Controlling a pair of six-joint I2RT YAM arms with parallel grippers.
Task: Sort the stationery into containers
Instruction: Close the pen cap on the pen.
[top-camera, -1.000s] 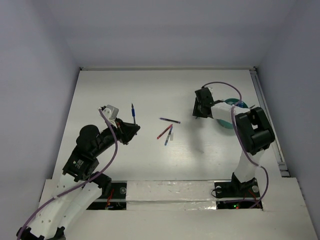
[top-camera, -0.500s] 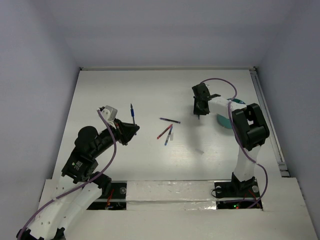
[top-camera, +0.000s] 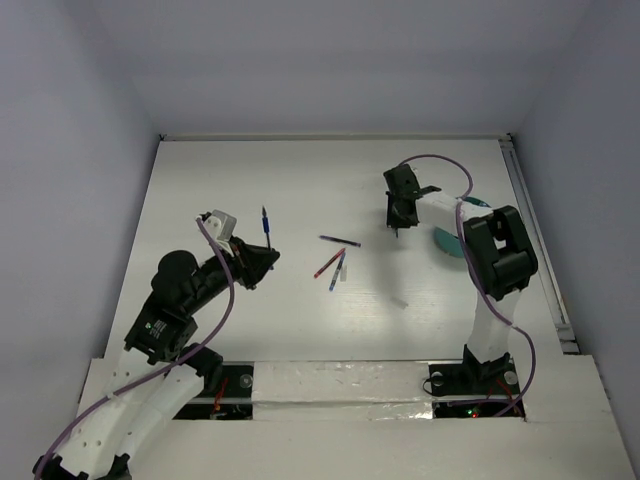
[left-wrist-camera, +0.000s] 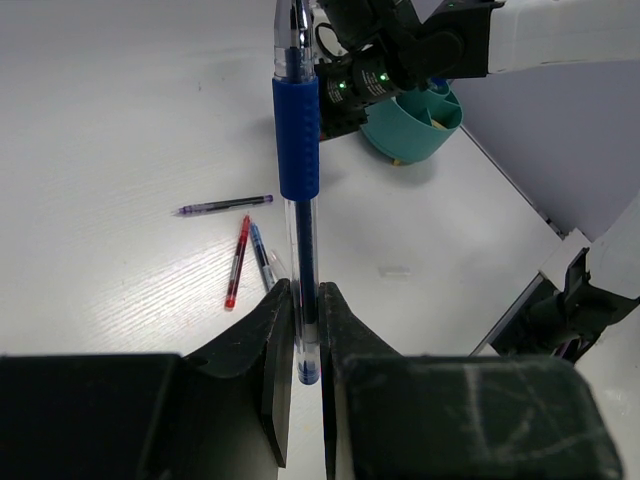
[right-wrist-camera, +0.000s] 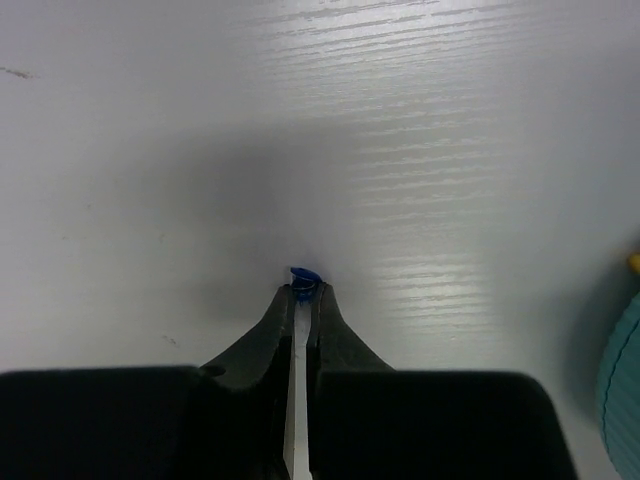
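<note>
My left gripper (top-camera: 262, 257) is shut on a blue-gripped clear pen (top-camera: 266, 220), which stands out beyond its fingertips; the left wrist view shows the pen (left-wrist-camera: 298, 150) pinched between the jaws (left-wrist-camera: 305, 300). My right gripper (top-camera: 399, 224) is low over the table left of the teal tub (top-camera: 447, 243), which the arm partly hides. In the right wrist view it (right-wrist-camera: 303, 292) is shut on a tiny blue cap (right-wrist-camera: 304, 276) at its tips. A dark pen (top-camera: 340, 241), a red pen (top-camera: 327, 264) and a blue pen (top-camera: 337, 272) lie mid-table.
The teal tub (left-wrist-camera: 415, 125) with its dividers shows in the left wrist view behind the right gripper. A small clear piece (top-camera: 400, 301) lies on the table near the front. A rail (top-camera: 535, 240) runs along the right edge.
The right gripper has stayed almost in place beside the tub, low over the table. The left arm holds the blue pen almost still.
</note>
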